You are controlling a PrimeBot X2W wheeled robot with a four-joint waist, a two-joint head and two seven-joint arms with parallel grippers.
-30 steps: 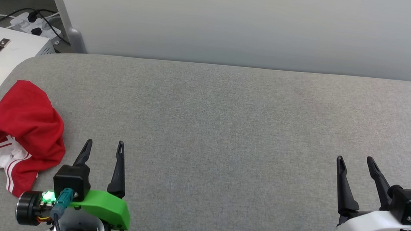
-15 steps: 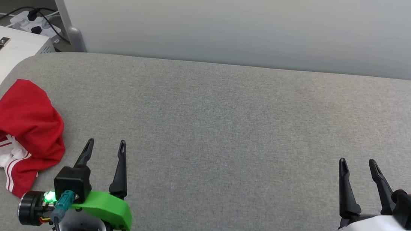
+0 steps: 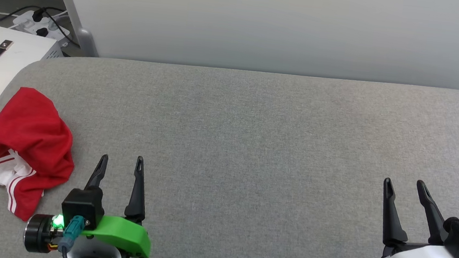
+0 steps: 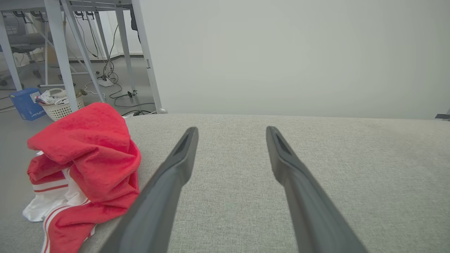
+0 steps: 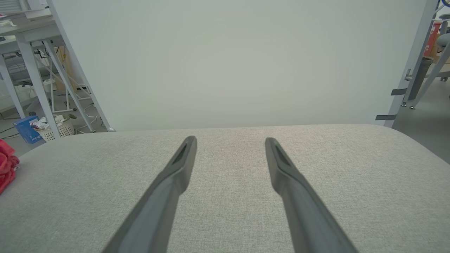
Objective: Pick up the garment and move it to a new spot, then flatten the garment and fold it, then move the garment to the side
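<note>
Garment (image 3: 27, 147), crumpled at the left edge of the table (image 3: 253, 148) near your left gripper (image 3: 122, 158), which like the right gripper (image 3: 404, 181) stands wide and empty; expect it light, soft and limp, so pinch a raised red fold

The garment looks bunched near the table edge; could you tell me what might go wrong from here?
The garment lies crumpled close to the left edge of the grey table, so a nudge from the open left hand might push it off. Its layers are bunched, so a pinch may catch one fold only.
</note>
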